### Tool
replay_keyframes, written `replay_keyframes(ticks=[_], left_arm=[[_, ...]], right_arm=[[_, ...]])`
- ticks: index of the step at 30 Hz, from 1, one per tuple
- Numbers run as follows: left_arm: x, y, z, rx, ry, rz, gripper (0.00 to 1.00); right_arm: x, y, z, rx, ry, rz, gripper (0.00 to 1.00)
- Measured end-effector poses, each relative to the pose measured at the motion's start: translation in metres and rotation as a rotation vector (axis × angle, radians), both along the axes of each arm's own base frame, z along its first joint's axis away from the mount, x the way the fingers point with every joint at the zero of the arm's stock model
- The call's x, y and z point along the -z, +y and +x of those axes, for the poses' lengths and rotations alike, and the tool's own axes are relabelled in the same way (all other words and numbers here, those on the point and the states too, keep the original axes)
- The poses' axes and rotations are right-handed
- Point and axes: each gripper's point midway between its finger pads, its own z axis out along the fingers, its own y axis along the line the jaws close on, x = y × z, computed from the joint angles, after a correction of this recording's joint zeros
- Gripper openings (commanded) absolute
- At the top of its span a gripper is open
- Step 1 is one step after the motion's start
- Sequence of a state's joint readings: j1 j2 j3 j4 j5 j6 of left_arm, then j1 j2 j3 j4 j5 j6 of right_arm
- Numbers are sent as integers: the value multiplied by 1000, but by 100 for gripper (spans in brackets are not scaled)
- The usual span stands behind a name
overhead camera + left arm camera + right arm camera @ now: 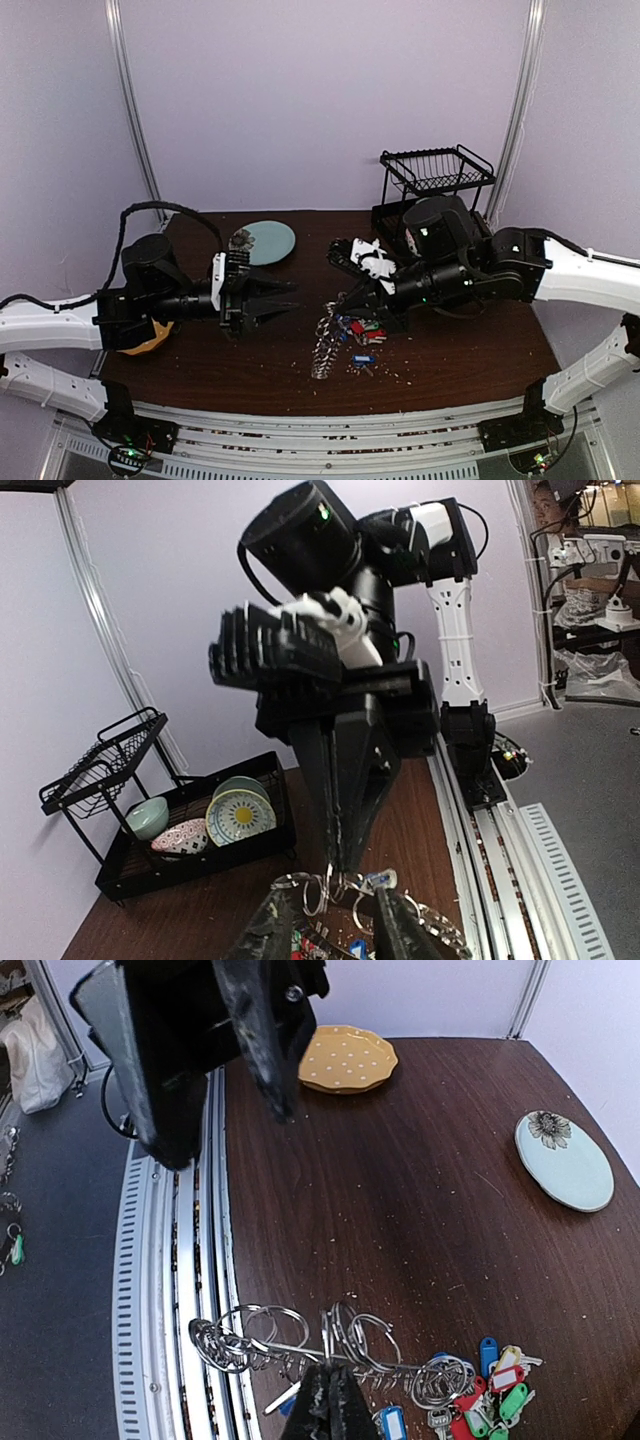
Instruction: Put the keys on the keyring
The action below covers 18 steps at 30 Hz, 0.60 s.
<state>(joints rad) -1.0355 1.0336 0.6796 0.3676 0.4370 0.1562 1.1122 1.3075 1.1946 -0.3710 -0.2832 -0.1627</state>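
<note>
On the dark table (pixel 460 350), your right claw (pixel 327 1400) is clenched on the keyring (pixel 324 350), held edge-on just ahead of your released left claw (pixel 292 298), with the loose keys (pixel 362 330) just right of it, nearer the right arm.

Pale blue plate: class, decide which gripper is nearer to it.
Left. The left gripper hangs close by the plate; the right gripper is farther right, clamped on the keyring.

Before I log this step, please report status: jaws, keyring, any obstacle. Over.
Left jaws open, apart from the keyring. Right jaws shut on it. Tagged keys loose beside it, nothing between.
</note>
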Motion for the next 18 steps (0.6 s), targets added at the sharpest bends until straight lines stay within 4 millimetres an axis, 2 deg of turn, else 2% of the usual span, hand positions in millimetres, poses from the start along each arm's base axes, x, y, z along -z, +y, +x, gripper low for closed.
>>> replay_keyframes(ticks=[6,8,18], left_arm=[[20,-11,2,25,24,71,29],[22,-11,2,29,24,79,29],[24,-16,-11,67,5,88,22]], right_arm=[[-26,-2,-3,-46,-45,-31,0],[-28,0,-3,-59,-57,-40,0],[0,19,-8,-110,-82,-149,0]])
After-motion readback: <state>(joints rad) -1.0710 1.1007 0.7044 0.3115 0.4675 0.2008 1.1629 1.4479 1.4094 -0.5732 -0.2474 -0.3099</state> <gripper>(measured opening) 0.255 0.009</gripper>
